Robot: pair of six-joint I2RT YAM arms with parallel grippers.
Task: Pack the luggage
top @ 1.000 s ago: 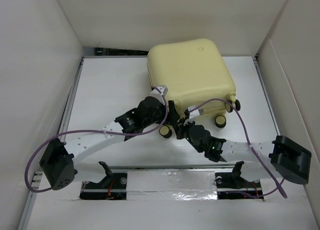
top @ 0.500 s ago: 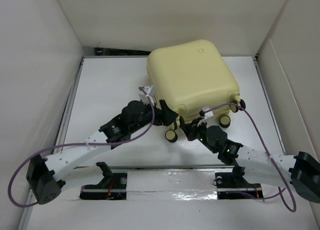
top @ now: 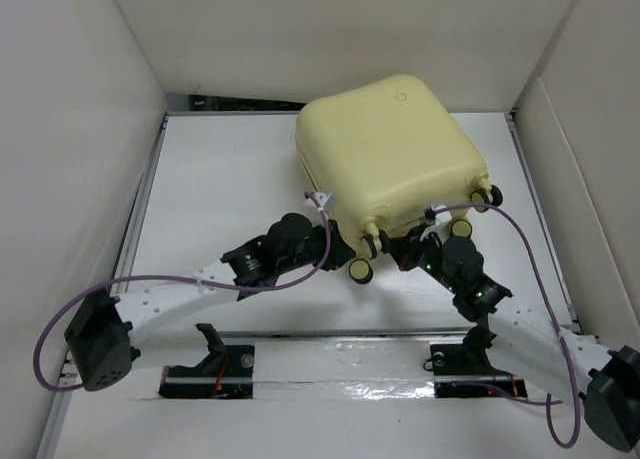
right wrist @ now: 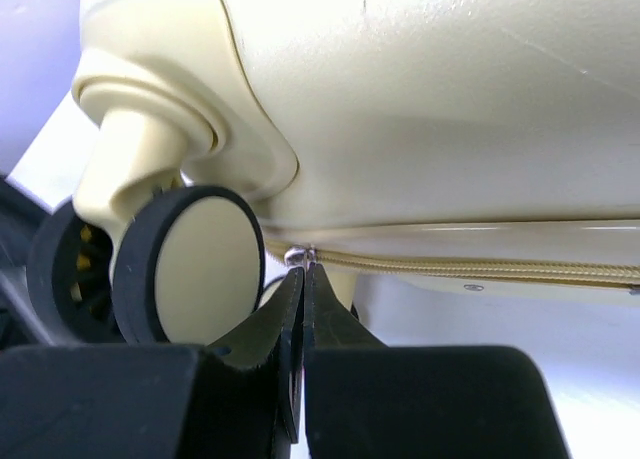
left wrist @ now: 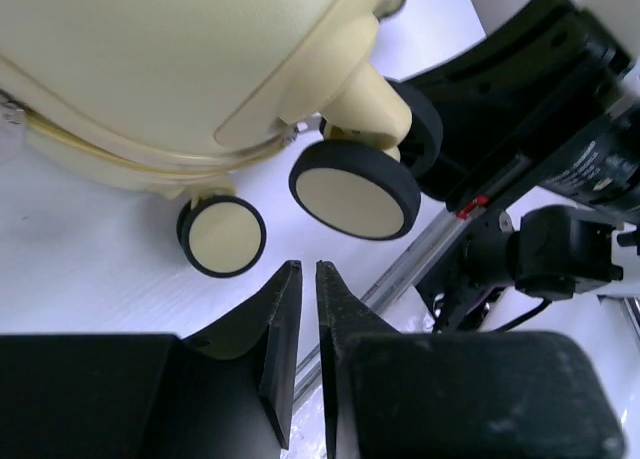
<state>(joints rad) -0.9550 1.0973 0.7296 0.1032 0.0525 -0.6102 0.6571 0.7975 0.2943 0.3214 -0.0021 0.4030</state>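
The luggage [top: 390, 149] is a pale yellow hard-shell suitcase lying closed on the white table, its wheeled end toward the arms. My right gripper [top: 405, 247] is at that end, between the wheels. In the right wrist view it [right wrist: 303, 267] is shut on the small metal zipper pull [right wrist: 300, 252] of the yellow zipper [right wrist: 470, 269], beside a cream wheel [right wrist: 195, 264]. My left gripper [top: 345, 247] sits by the near-left wheel [top: 360, 270]. In the left wrist view its fingers [left wrist: 308, 266] are almost together, hold nothing, and stand just short of two wheels [left wrist: 222, 236] [left wrist: 355, 189].
White walls [top: 80, 129] enclose the table on the left, back and right. A metal rail [top: 340, 334] runs along the near edge by the arm bases. The right arm [left wrist: 560, 199] fills the right side of the left wrist view.
The left jaws have come together from wide open. The suitcase's wheeled end has swung to the right, and the right arm has followed it, the right gripper still on the zipper pull.
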